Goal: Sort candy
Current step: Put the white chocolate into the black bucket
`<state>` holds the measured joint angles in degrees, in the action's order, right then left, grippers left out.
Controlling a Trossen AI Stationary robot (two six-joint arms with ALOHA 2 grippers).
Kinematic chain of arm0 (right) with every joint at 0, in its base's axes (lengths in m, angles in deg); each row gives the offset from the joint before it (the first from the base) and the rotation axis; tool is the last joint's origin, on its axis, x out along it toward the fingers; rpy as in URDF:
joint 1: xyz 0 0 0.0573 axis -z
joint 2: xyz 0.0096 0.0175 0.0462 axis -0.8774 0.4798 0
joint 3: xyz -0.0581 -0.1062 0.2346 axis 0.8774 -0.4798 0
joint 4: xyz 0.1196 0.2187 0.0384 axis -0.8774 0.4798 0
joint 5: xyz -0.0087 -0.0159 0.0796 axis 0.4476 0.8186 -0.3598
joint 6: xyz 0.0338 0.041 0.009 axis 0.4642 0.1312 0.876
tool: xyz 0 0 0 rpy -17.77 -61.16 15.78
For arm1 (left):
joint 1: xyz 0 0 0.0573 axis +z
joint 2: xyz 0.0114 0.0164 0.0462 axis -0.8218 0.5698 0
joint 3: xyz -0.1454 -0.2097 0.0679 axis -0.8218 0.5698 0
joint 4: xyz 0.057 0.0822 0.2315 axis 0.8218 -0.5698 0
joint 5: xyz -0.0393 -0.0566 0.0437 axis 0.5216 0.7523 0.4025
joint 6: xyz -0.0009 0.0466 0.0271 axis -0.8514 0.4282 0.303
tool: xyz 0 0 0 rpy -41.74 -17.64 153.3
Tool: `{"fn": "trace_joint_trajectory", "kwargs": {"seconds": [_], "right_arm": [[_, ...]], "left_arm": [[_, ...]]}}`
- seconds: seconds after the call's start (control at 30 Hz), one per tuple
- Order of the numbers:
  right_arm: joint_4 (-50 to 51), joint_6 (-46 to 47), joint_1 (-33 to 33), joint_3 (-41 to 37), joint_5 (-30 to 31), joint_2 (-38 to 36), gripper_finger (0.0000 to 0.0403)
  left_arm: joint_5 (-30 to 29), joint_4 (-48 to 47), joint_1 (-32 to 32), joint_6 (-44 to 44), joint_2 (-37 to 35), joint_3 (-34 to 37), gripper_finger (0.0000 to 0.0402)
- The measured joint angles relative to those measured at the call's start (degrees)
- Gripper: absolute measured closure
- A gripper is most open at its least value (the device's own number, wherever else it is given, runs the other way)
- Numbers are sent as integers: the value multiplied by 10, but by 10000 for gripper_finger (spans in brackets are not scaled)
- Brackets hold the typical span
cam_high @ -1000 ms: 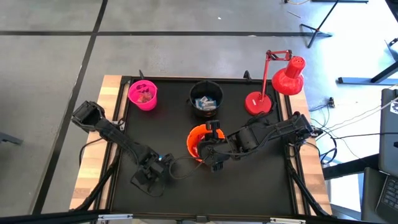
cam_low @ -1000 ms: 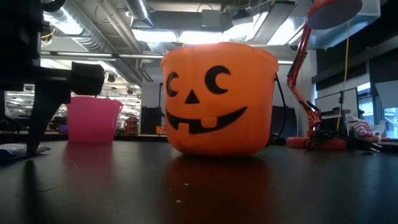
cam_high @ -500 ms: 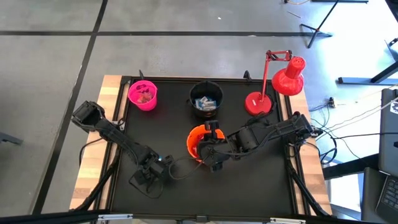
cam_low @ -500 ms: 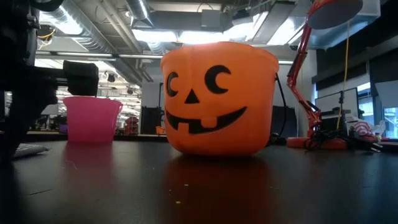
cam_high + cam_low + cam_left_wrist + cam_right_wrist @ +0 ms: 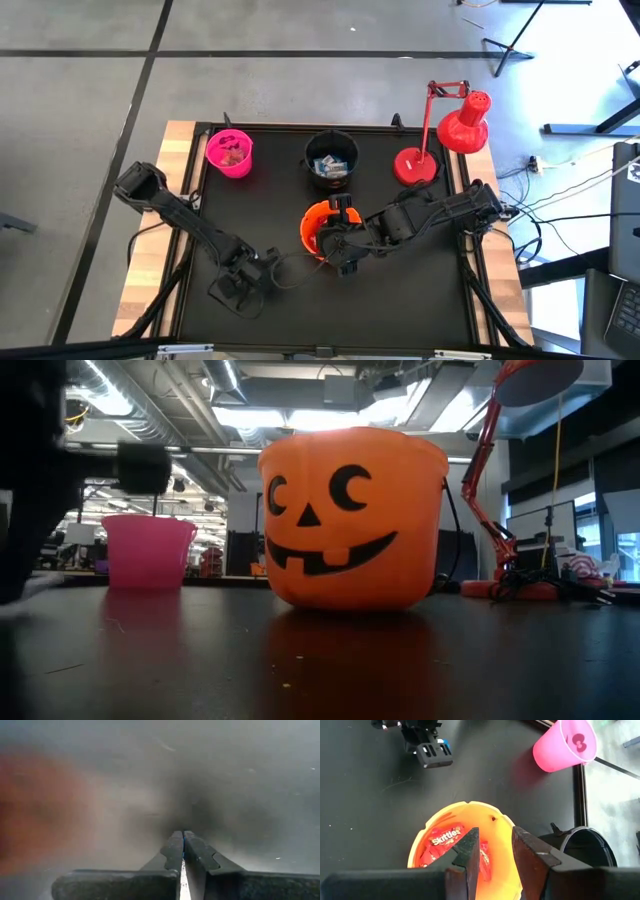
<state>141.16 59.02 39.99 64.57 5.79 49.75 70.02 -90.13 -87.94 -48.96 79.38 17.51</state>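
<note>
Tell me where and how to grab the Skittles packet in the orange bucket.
Come straight down through the orange bucket's open top; its walls block any side approach. Pinch the red Skittles packet across its narrow width, near the printed middle, since it lies flat on other packets. The right gripper hangs open right above it.

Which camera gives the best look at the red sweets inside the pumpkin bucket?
The right wrist view: it looks down into the orange pumpkin bucket at the red Skittles packets. The high view shows only its rim, the low view its face, the left wrist view nothing.
</note>
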Motion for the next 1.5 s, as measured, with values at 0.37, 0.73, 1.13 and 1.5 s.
{"fn": "trace_joint_trajectory", "kwargs": {"seconds": [0.37, 0.73, 1.13, 1.5], "right_arm": [[2, 0, 0, 0, 1, 0, 292], [-3, -14, -33, -1, 75, -30, 292], [-71, -26, -87, 0, 156, -101, 292], [-262, -163, -125, -46, 46, -195, 292]], "left_arm": [[-138, -157, -27, -17, -60, -100, 401], [-215, -99, 28, 22, -302, -69, 401], [119, 526, 325, 147, -487, 163, 401], [316, 844, 536, -6, -291, 191, 401]]}}
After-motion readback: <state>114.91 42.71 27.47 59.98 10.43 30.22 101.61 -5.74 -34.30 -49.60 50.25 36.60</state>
